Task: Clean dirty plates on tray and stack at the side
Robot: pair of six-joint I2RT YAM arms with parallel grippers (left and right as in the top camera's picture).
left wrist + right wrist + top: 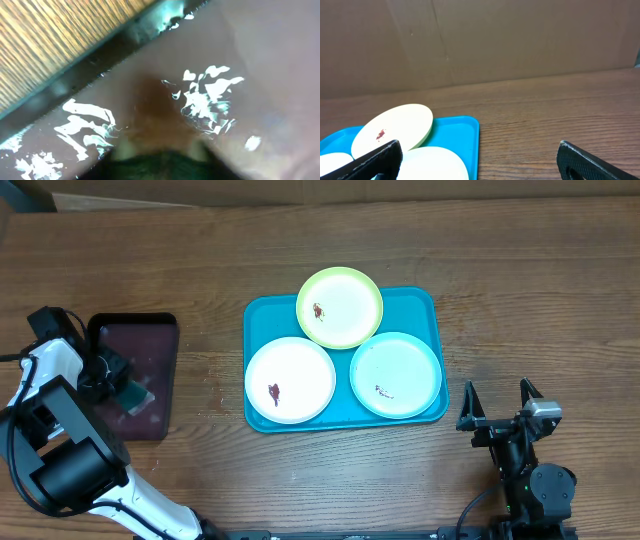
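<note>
Three plates [300,365] rest on the turquoise tray [415,310], each marked with a small dark smear. The white plate [305,395] occupies the near left, the mint plate [405,360] the near right, and the yellow-green plate [345,320] overlaps the far rim. The right gripper [496,395] stands beside the tray, jaws fully apart. The left gripper [110,375] is low over the maroon tray [150,340], beside a small teal object [136,394]; its jaw state cannot be told.
</note>
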